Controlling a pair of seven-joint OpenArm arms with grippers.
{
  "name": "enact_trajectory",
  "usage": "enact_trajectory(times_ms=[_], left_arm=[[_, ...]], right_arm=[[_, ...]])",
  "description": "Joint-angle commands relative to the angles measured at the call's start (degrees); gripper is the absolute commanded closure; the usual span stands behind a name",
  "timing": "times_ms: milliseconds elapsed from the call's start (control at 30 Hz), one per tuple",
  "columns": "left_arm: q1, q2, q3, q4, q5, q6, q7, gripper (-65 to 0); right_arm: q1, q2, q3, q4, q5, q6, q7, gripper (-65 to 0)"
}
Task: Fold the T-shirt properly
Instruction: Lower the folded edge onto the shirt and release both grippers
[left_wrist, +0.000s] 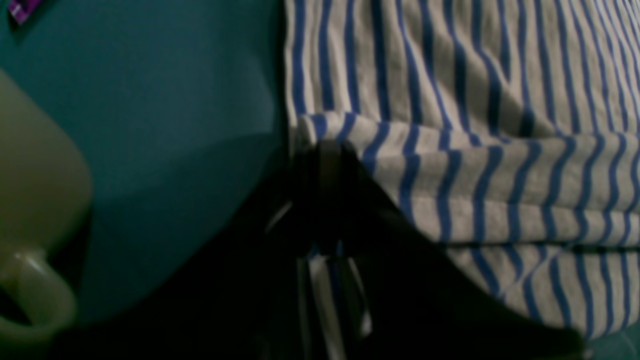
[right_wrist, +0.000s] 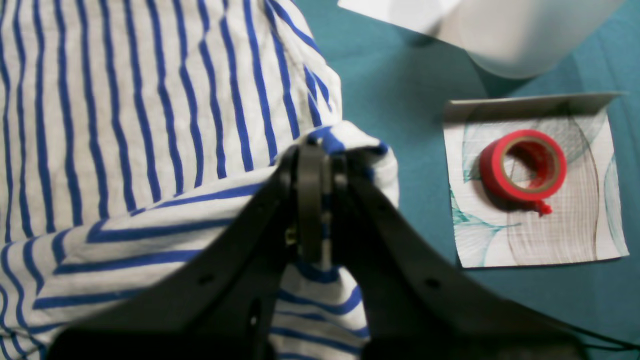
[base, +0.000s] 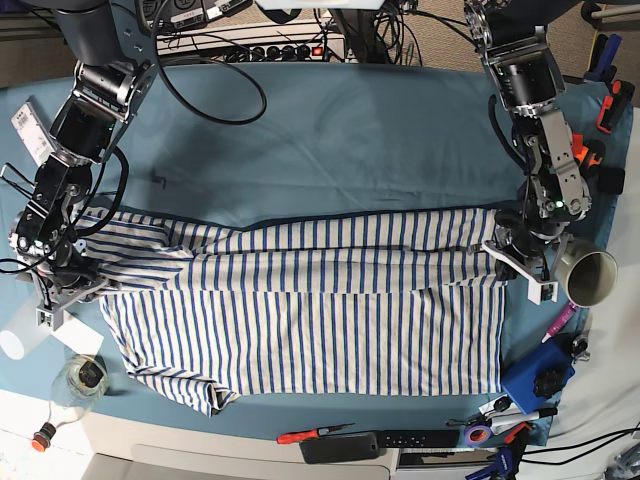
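You have both tools, left tool (left_wrist: 325, 150) and right tool (right_wrist: 312, 155), clamped on the T-shirt (base: 300, 300) spread mid-counter, mid-fold; next, I'd open both and let go of the T-shirt where it is.

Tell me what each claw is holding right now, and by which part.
Both hold the T-shirt. The left claw pinches a folded edge at one side; the right claw pinches a bunched fold at the opposite side.
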Motion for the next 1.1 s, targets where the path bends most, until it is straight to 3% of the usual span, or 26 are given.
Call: enact_trajectory(times_ms=[0, 100, 167, 200, 267, 333, 400, 633, 833, 967, 1067], left_arm=[[-1.38, -0.5, -0.04, 1.03, -0.44, -0.2, -1.92, 0.0], [-1.38, -0.5, -0.04, 1.03, -0.42, -0.44, -2.08, 0.0], [-1.33, -0.5, -0.04, 1.03, -0.42, -0.44, -2.03, 0.0], [-1.36, -0.5, -0.04, 1.03, -0.42, -0.44, -2.03, -1.4], [-1.36, -0.52, -0.04, 1.03, -0.42, -0.44, -2.03, -10.7], [-1.36, -0.52, -0.04, 1.05, -0.42, -0.44, -1.95, -19.3], [-1.36, -0.63, -0.04, 1.11, -0.48, -0.44, -1.49, -23.7], [-1.51, -0.66, -0.07, 4.72, -0.66, -0.39, 5.14, -23.9], [-1.4, -0.68, -0.07, 10.93, -2.1, -0.31, 14.25, -27.2], [-0.24, -0.63, -0.07, 11.08, -6.93, -0.39, 16.52, -27.3], [1.27, -0.66, -0.07, 11.06, -7.04, -0.39, 16.48, -27.3]], right_arm=[[1.73, 1.14, 0.22, 0.98, -0.79, -0.02, 1.55, 0.0], [1.75, 1.14, 0.22, 0.98, -0.94, 3.61, 1.73, -2.1], [1.73, 1.14, 0.22, 0.98, -0.68, 5.57, 1.73, -11.1], [1.73, 1.14, 0.22, 0.98, -0.7, 5.55, 1.73, -15.1], [1.75, 1.16, 0.22, 0.98, -0.68, 5.49, 1.73, -19.1], [1.75, 1.16, 0.22, 0.98, 0.15, 5.51, 1.07, -19.1], [1.77, 1.16, 0.22, 1.07, 2.34, 5.49, -1.16, -19.1], [2.08, 1.22, 0.37, 2.29, 5.53, 5.46, -4.24, -19.1], [2.05, 1.31, 0.39, 7.13, 5.49, 5.46, -8.07, -19.1], [1.88, 1.31, 0.39, 7.43, 5.49, 5.49, -10.14, -19.1], [1.9, 1.66, 0.39, 7.43, 5.51, 5.49, -13.51, -19.1]])
